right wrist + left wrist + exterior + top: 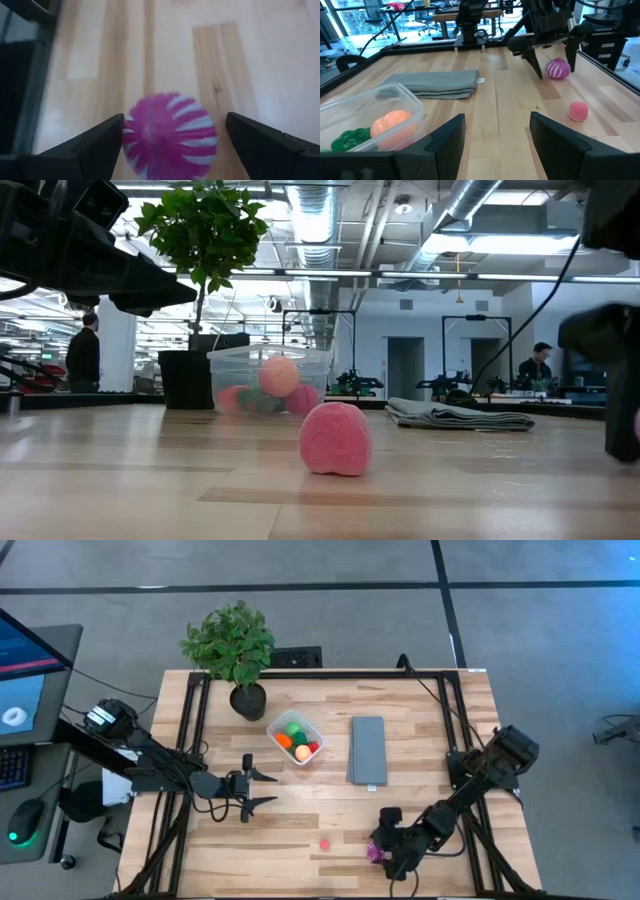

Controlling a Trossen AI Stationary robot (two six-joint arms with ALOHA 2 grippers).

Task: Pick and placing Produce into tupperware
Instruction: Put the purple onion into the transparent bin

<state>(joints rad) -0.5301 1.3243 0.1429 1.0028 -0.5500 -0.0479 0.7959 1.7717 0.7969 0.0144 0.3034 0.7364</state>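
The clear tupperware (296, 740) stands mid-table and holds an orange ball (395, 125), a green piece (347, 140) and red pieces. A pink piece (324, 842) lies on the wood near the front edge. To its right rests a purple, white-striped ball (170, 135). My right gripper (175, 117) is open and slants down over it, one finger on either side, with small gaps in the left wrist view. My left gripper (497, 135) waits open and level above the table, left of the tupperware, with nothing between its fingers.
A folded grey cloth (367, 750) lies right of the tupperware. A potted plant (235, 650) stands at the far edge behind it. Black frame rails (190, 740) run along the table's left and right sides. Bare wood lies between the pink piece and the tupperware.
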